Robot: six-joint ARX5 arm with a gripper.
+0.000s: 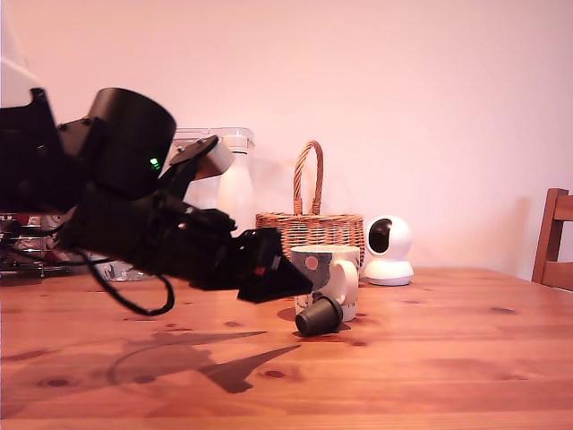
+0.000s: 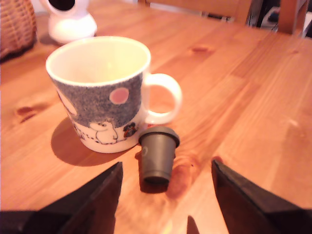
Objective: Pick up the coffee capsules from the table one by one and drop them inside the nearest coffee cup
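- Wrist view: my tool [image 2: 165, 195] hangs with its two black, wedge-shaped fingers [image 2: 100, 195] spread wide and nothing between them.
- One coffee capsule [image 2: 157, 153], a stubby dark cylinder with a flanged rim and matte sides, lies tipped on the surface [image 2: 253, 97], just ahead of the gap between my fingers.
- The capsule's rim sits just beside the foot of the coffee cup [image 2: 97, 92], under its handle; I cannot tell whether the two touch.
- The cup is glossy white ceramic, upright, with a grey-blue speckled print, a pinkish circle and small cartoon figures. What shows of its inside is bare and pale.
- No readable writing shows on cup or capsule.
- The surface is knotty, warm-toned wooden planks with visible grain and seams; broad open board lies on the handle side of the cup and around the capsule.
- In the exterior view my tool [image 1: 269, 273] hovers above the surface, its tip just beside the cup [image 1: 327, 269] on the exterior view's left, with the capsule [image 1: 318, 315] in front of the cup.
- Behind the cup stand a woven wicker basket [image 1: 309, 224] with a hoop handle, a smooth round white camera [image 1: 389, 251] and a tall white bottle [image 1: 235, 193].
- A wooden chair [image 1: 557, 237] shows at the exterior view's right edge.
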